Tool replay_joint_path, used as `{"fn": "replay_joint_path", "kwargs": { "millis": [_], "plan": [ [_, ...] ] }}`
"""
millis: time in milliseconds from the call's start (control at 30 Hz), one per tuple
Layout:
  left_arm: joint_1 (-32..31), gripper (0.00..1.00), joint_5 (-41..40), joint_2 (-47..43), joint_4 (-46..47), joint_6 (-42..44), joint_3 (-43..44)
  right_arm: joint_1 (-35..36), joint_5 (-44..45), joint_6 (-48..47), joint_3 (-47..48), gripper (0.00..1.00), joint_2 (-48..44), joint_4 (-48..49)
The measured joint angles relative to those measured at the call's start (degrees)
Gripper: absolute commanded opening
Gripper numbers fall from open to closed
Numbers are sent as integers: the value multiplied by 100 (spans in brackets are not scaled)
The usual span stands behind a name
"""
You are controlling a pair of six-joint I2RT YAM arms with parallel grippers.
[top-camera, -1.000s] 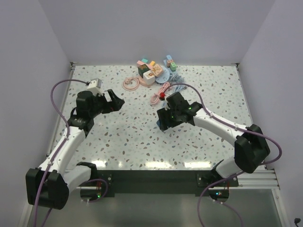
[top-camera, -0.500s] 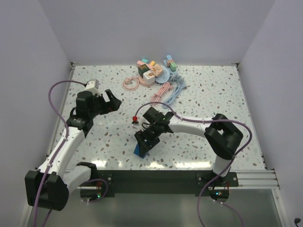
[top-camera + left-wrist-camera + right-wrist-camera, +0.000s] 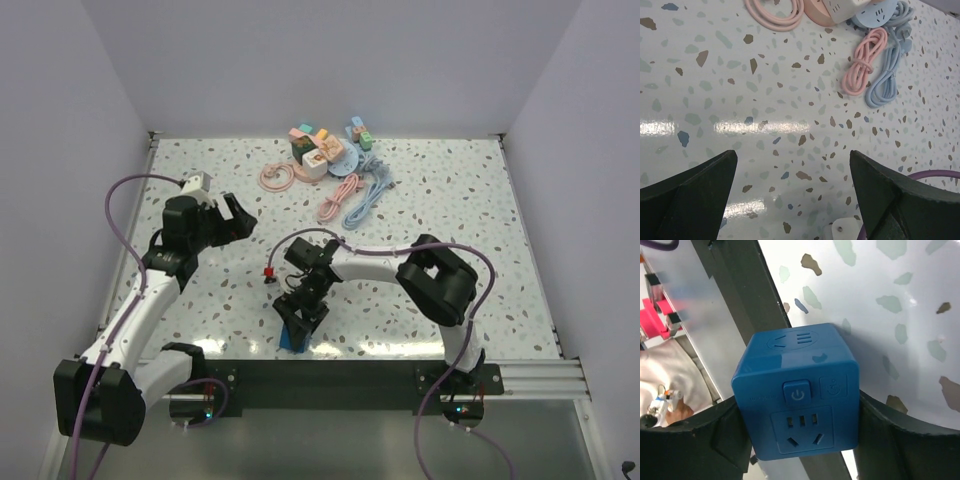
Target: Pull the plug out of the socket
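At the bottom of the top view, just above the black rail (image 3: 330, 380) that runs along the near edge of the speckled table (image 3: 450, 190), the right gripper (image 3: 298, 328) points down toward the lower centre of the frame. It has the blue cube socket (image 3: 800, 395) between its fingers, which press against the cube's left and right sides. In the right wrist view the cube fills the middle of the picture. The face turned to the camera shows a power button and a set of open pin holes, and the cube is just short of the rail.

Further up, at centre left of the top view, the left gripper (image 3: 792, 165) hovers over bare tabletop. Its fingers are spread as wide as they go, with nothing between them.

Beyond both arms, in the upper middle of the top view, a bundled pink cable (image 3: 338, 197) lies just beside a bundled light blue cable (image 3: 367, 195). Whether the blue cable's far end is a plug is hard to make out. It lies well apart from the blue cube socket. To their upper left lies a looped pink cable (image 3: 276, 177). Farthest back is a cluster of pastel sockets (image 3: 318, 150).
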Motion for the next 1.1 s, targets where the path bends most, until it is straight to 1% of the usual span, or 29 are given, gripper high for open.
{"fn": "replay_joint_path", "kwargs": {
  "millis": [67, 233, 400, 533, 667, 767, 867, 1000, 1100],
  "plan": [
    [0, 100, 0, -2, -9, -2, -33, 0, 153, -28, 127, 99, 2, -173],
    [0, 100, 0, -20, -20, -2, -33, -2, 758, -31, 466, 99, -15, -365],
    [0, 100, -2, -50, -24, -2, -33, -144, 1661, 92, 789, 99, -238, -717],
    [0, 100, -20, -94, -55, 0, -33, -730, 2575, 120, 1362, 99, -680, -1126],
    [0, 100, -42, -101, -55, 2, -33, -1445, 3803, -103, 2490, 99, -809, -1425],
    [0, 100, -42, -74, -52, 2, -33, -1749, 4894, -256, 3762, 99, -411, -1565],
    [0, 100, -39, -22, -59, 0, -33, -1825, 6004, -568, 4715, 99, 238, -1141],
    [0, 100, -46, -24, -96, 0, -33, -1834, 7206, -1193, 5165, 99, 1084, -236],
    [2, 100, -57, -66, -151, 0, -33, -1875, 7772, -1539, 5545, 99, 1823, 367]
  ]
}}
